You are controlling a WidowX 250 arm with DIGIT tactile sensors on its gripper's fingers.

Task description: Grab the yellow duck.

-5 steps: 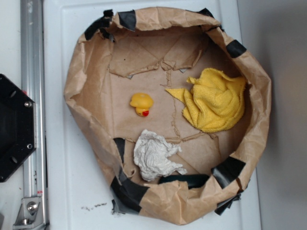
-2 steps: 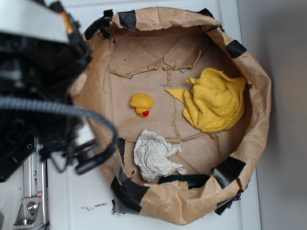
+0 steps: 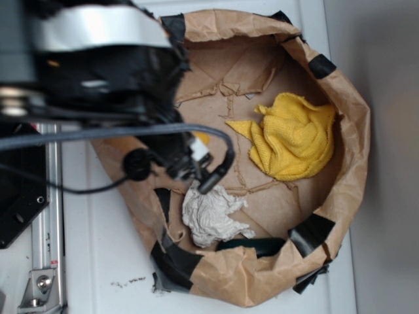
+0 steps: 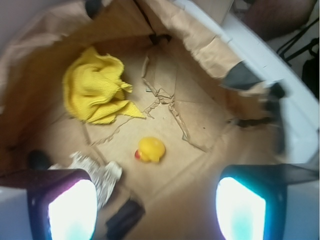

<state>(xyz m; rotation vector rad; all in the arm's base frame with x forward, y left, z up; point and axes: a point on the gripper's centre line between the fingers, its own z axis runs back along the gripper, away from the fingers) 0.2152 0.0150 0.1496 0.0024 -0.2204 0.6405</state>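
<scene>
Yellow duck [image 4: 150,149] sits on the brown paper floor of the paper-lined basin [image 4: 200,45], ahead of the tool [image 4: 156,207] and between the lines of its two fingers in the wrist view, red-orange beak turned to the left. It is apart from the fingers, touching neither. In the exterior view the blurred black arm [image 3: 98,65] covers nearly all of it; only a sliver of yellow [image 3: 201,138] shows just beside the arm's lower end.

Going left to right in the wrist view: the left finger's pale, glowing pad [image 4: 72,210] fills the lower left corner, and the crumpled white paper wad [image 4: 97,172] lies just beyond it, its near edge hidden behind the finger. Farther ahead and left of the duck lies the yellow cloth [image 4: 97,90] in soft folds, well apart from the tool. The duck comes next, near the middle. A dark strip [image 4: 125,217] lies on the floor near the bottom edge, between the fingers. Creased, torn seams of brown paper run ahead of and to the right of the duck. The right finger's pad [image 4: 241,210] fills the lower right corner, and beyond it the basin's wall rises with black tape patches [image 4: 240,77], past which the white surface [image 4: 295,115] shows.

The tool is spread wide, holding nothing.
</scene>
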